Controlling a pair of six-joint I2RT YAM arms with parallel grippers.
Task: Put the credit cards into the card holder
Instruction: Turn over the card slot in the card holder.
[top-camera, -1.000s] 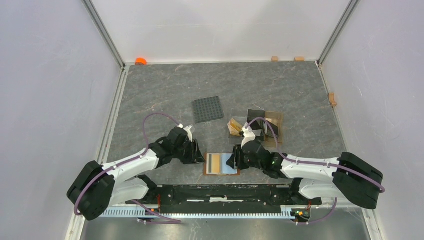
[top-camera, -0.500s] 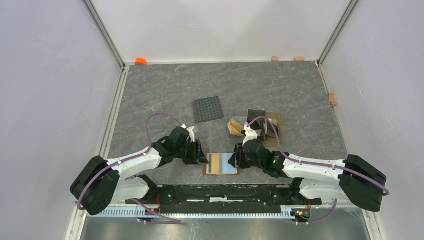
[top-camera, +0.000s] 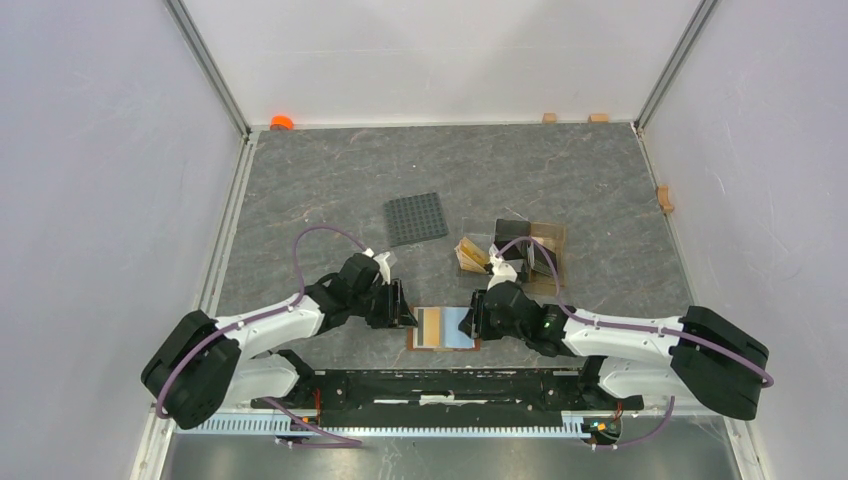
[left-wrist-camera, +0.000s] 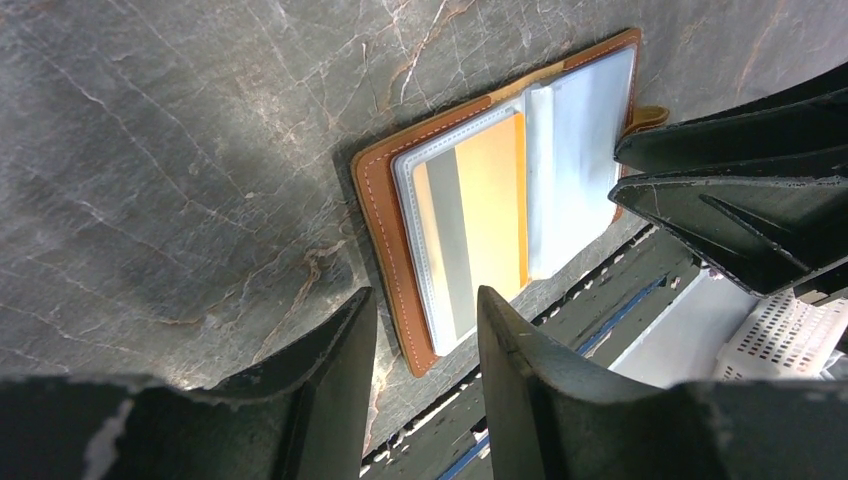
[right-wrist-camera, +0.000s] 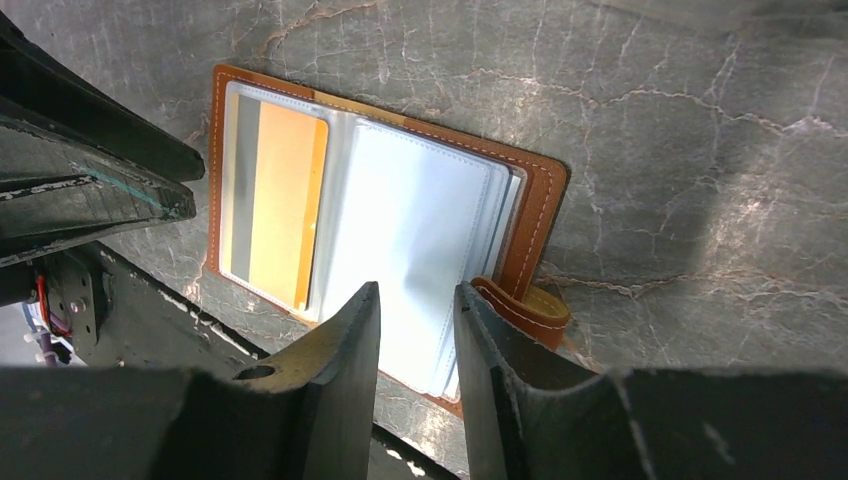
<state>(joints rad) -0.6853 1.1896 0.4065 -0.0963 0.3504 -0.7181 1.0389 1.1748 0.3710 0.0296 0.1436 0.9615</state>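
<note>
One yellowish plastic card with a grey stripe (left-wrist-camera: 468, 225) already sits in the left clear sleeve of the brown leather folding card holder (top-camera: 444, 328). The holder lies open and flat on the grey marbled counter (top-camera: 320, 180) near its front edge, between the two arms. Over the last second the left jaws have edged in to the holder's left border; the holder itself has not shifted. The left jaws stand parted and empty. The right jaws, likewise parted with nothing between them, hang over the empty sleeves by the snap tab. The remaining thin cards (top-camera: 470, 253) wait at the amber-tinted clear stand (top-camera: 555, 240) behind, so another fetch probably comes next.
</note>
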